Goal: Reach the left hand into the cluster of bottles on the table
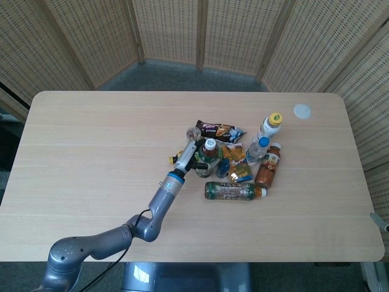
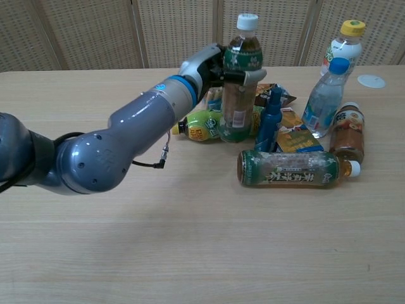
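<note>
My left hand [image 2: 207, 66] reaches into the cluster of bottles and grips an upright tea bottle [image 2: 239, 79] with a white cap. In the head view the left hand [image 1: 186, 157] wraps that tea bottle [image 1: 208, 152] from its left side. Beneath it lies a yellow-green bottle [image 2: 202, 125]. A green tea bottle [image 2: 291, 169] lies on its side in front. A small dark blue bottle [image 2: 270, 120] stands just right of the held one. Only a grey sliver [image 1: 380, 220] at the right table edge may be my right hand.
A clear bottle with a blue cap [image 2: 324, 95] and a yellow-capped bottle [image 2: 342, 44] stand at the right. A brown bottle [image 2: 349, 142] lies beside them. Snack packets [image 1: 220, 131] and a small jar [image 1: 193, 132] sit behind. A white disc [image 1: 302, 111] lies far right.
</note>
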